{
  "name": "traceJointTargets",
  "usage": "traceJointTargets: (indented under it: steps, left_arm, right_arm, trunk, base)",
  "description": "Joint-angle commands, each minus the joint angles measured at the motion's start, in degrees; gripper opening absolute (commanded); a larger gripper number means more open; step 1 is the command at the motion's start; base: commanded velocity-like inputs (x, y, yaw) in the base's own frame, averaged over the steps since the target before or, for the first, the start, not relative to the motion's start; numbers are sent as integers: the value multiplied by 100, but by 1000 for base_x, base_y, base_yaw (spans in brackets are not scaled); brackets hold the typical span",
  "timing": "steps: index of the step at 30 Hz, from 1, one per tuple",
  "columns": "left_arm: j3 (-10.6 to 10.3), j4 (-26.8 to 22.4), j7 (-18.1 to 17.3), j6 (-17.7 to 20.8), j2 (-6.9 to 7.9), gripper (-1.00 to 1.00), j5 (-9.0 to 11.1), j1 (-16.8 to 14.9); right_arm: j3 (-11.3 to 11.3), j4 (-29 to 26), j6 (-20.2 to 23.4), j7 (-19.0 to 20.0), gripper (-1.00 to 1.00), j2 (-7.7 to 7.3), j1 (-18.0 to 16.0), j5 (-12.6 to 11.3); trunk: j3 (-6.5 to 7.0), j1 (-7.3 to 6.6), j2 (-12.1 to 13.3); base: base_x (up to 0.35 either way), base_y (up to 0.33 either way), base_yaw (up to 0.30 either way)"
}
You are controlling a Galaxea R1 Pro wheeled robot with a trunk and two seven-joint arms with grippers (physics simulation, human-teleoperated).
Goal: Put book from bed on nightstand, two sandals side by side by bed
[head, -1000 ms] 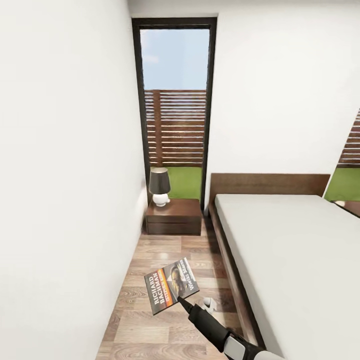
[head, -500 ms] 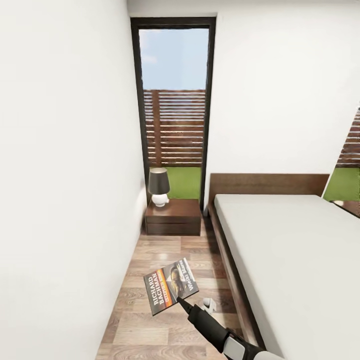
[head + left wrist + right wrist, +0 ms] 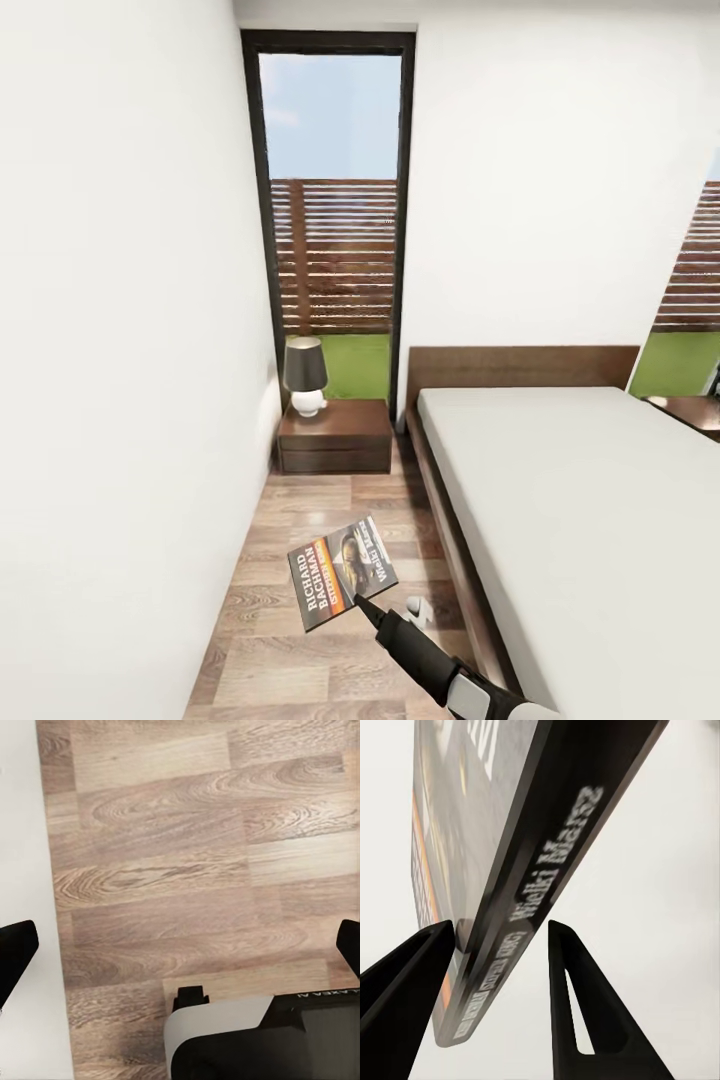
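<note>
The book [image 3: 342, 571], dark with an orange band and the lettering "RICHARD BACHMAN", hangs above the wood floor in the aisle between wall and bed. My right gripper [image 3: 362, 602] is shut on its lower edge; in the right wrist view the spine of the book [image 3: 521, 907] sits between the black fingers [image 3: 574, 997] of the right gripper [image 3: 499, 926]. The nightstand [image 3: 335, 437] stands ahead at the end of the aisle, beside the bed [image 3: 580, 510]. My left gripper [image 3: 184, 941] hangs open over bare floor. The sandals are out of view.
A dark-shaded lamp [image 3: 305, 374] takes up the left half of the nightstand top. A white wall [image 3: 110, 400] closes the aisle on the left, a tall window [image 3: 330, 200] stands behind. A second nightstand [image 3: 692, 410] peeks in beyond the bed at far right.
The whole view has shifted: window and nightstand sit further left and look nearer, so the camera moved. The book and right gripper keep their place in the picture.
</note>
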Motion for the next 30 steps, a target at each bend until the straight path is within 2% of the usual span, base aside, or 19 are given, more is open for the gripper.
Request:
traceJointTargets:
  steps: [1,30]
  left_arm:
    - [50,-9,-6,-10,-3,100,-51,0]
    - [56,-13,-5,4,-4,100,-38,-2]
  right_arm:
    - [11,13,-46,5,-100,-2,-4,-9]
    - [11,102,-54,5,-100,-1,60,2]
  trunk:
    - [-2,3,-4]
    - [-2,3,-4]
  base:
    - [110,14,-16]
    - [52,17,-2]
